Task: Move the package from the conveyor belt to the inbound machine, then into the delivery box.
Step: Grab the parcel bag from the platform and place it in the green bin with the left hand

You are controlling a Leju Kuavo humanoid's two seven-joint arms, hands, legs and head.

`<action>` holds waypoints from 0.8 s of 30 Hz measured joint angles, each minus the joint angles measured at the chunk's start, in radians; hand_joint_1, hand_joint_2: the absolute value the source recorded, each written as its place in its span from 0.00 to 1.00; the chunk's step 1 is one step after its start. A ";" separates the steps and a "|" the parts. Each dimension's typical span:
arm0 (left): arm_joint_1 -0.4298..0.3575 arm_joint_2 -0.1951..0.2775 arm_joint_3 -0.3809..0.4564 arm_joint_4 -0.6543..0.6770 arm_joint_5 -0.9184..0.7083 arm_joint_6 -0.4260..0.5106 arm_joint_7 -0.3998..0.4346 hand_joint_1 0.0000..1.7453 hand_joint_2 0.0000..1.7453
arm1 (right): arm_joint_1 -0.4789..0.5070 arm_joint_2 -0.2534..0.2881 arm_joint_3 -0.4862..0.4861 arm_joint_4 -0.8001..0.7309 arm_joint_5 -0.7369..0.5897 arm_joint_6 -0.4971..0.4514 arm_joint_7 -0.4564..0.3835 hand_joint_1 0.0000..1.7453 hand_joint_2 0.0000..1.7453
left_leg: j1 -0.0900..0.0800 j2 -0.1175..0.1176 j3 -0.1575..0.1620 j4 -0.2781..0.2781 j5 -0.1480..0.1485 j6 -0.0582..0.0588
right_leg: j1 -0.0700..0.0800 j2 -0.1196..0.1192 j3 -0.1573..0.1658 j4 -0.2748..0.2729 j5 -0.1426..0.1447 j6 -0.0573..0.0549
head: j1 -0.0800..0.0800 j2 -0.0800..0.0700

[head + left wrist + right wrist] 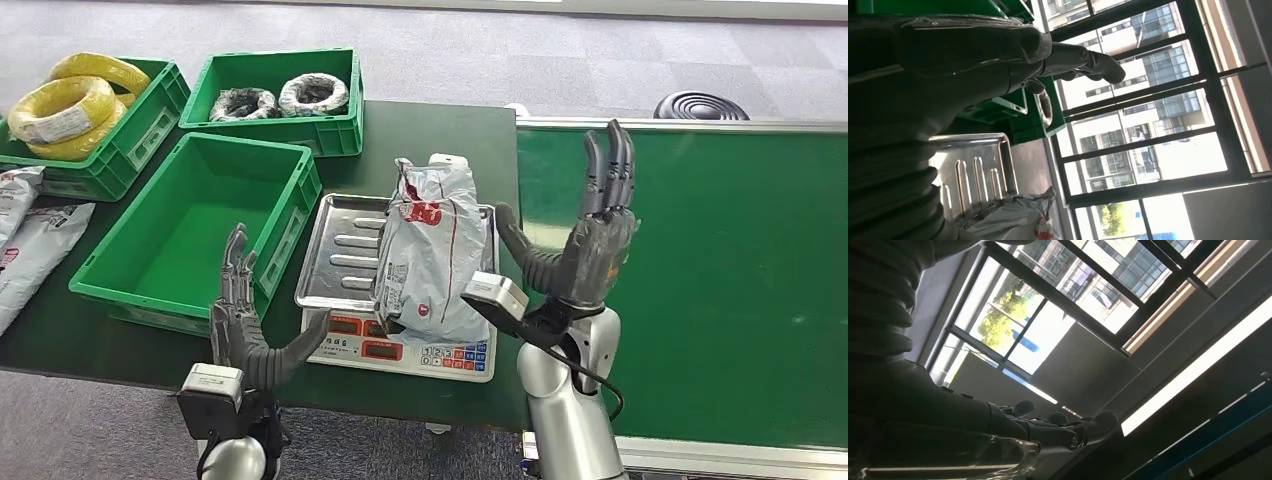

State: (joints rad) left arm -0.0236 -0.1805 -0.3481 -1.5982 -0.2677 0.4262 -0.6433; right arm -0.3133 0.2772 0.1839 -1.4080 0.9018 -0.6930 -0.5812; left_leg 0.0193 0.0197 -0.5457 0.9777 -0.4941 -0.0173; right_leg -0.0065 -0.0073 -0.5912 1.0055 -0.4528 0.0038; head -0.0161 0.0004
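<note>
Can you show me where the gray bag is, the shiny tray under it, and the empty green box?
gray bag [432,250], head view, on the middle of its crinkled front.
shiny tray [345,250], head view, on the bare ribbed part left of the bag.
empty green box [215,205], head view, on its bare floor.

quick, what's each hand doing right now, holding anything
Left hand: open, holding nothing, raised beside the scale.
Right hand: open, holding nothing, raised next to the package lying on the scale.
</note>
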 joint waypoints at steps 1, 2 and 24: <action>-0.010 0.003 0.003 -0.012 -0.006 0.006 0.003 0.00 1.00 | 0.032 0.003 -0.006 -0.032 -0.065 0.000 -0.020 0.00 1.00 | 0.000 0.000 0.000 0.000 0.000 0.000 | 0.000 0.000 0.000 0.000 0.000 0.000 | 0.000 0.000; -0.022 0.006 0.004 -0.023 -0.011 0.011 0.005 0.00 1.00 | 0.062 0.003 -0.008 -0.056 -0.131 0.001 -0.035 0.00 1.00 | 0.000 0.000 0.000 0.000 0.000 0.000 | 0.000 0.000 0.000 0.000 0.000 0.000 | 0.000 0.000; -0.607 -0.064 -0.200 0.198 -0.421 -0.326 0.363 0.00 1.00 | 0.266 -0.044 -0.010 -0.260 -0.700 0.364 -0.113 0.00 1.00 | -0.002 0.000 0.000 0.001 0.001 0.001 | -0.002 -0.002 0.000 0.000 0.001 0.000 | 0.000 0.000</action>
State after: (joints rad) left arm -0.6309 -0.2444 -0.5479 -1.4004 -0.6883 0.0998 -0.2805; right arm -0.0478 0.2331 0.1738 -1.6683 0.2019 -0.3289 -0.6940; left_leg 0.0176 0.0194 -0.5453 0.9791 -0.4931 -0.0166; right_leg -0.0084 -0.0093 -0.5908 1.0052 -0.4514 0.0041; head -0.0162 0.0004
